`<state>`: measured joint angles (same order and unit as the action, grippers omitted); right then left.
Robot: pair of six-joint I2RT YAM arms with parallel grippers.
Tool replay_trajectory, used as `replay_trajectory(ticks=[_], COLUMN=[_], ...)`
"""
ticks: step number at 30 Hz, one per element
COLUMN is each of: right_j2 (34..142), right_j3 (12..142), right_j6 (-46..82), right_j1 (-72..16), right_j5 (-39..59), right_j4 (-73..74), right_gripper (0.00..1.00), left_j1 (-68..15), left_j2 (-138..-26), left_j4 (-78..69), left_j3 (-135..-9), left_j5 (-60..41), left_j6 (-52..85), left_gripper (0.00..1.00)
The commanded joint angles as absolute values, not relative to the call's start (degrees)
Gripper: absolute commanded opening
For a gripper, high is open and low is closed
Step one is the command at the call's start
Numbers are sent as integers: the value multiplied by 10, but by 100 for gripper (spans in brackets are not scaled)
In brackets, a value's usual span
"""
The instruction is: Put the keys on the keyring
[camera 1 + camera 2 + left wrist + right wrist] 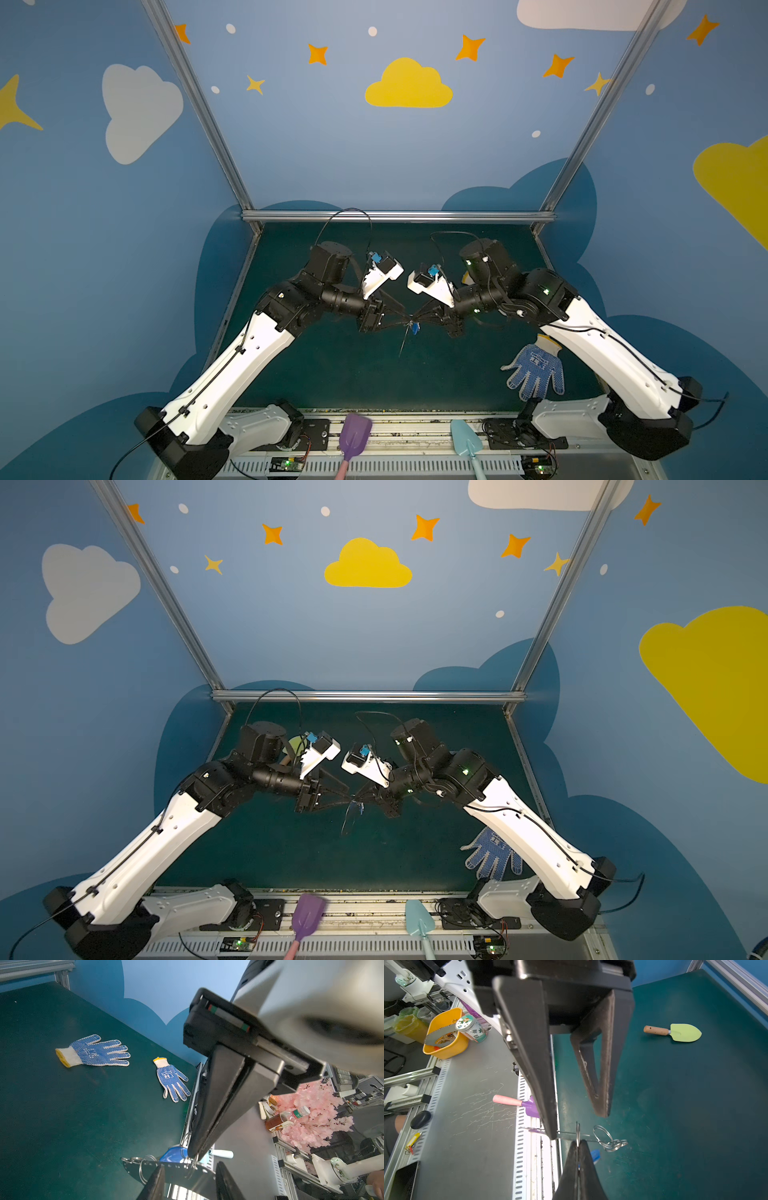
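keys [193, 1164]: silver split ring, blue tag [174, 1155], aloft at the plate's holed edge.
keyring [182, 1175]: grey plate, aloft, small rings [129, 1160] at one end.

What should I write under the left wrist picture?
Right gripper pinches a metal ring at the keyring, blue-tagged keys beside it.

White-shelled arms [232, 374], black joints [330, 259], thin black cables [348, 209], green lights [547, 290], tapered black left hand [189, 1167], right hand [578, 1144].

BLOCKED: black left gripper [190, 1164] and right gripper [578, 1144] crowd the flat grey metal keyring plate [176, 1172] | OBSTACLE: blue-dotted white knit glove [534, 368] right-front of plate | FREE: bare dark green mat [374, 374] in front of plate
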<state>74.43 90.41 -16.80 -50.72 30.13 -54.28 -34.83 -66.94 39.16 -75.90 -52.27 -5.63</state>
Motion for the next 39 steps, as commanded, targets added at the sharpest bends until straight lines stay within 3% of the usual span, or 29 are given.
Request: replay_trajectory(ticks=[1, 6, 10, 15, 19, 21, 23, 26, 33, 39], right_j2=[745, 743, 741, 735, 730, 730, 731, 730, 730, 728], right_j3=[923, 924, 924, 921, 919, 921, 921, 921, 924, 923], right_j6=[-171, -171, -171, -171, -171, -171, -171, -171, -171, -171], right_j1=[-513, -515, -516, -516, -517, -516, -516, -516, -517, -515], right_j5=[317, 316, 315, 313, 306, 302, 300, 302, 300, 289], right_j4=[-542, -540, -539, -532, -525, -526, -528, -527, -529, -528], right_gripper=[0, 0, 0, 0, 0, 0, 0, 0, 0, 0], left_j1=[-353, -357, -358, -358, -358, -359, -358, -358, -358, -358], left_j2=[-675, -679, -680, -676, -675, -673, -670, -666, -667, -670], left_j4=[385, 392, 394, 391, 396, 398, 402, 403, 406, 411], left_j3=[-774, -779, -780, -779, -777, -777, -777, -774, -775, -773], left_j5=[-537, -539, -545, -552, -556, -553, -553, -552, -558, -557], left_j6=[-65, -68, -72, -71, -74, -71, -74, -73, -75, -76], left_gripper=[35, 29, 14, 4, 5, 22, 25, 24, 9, 13])
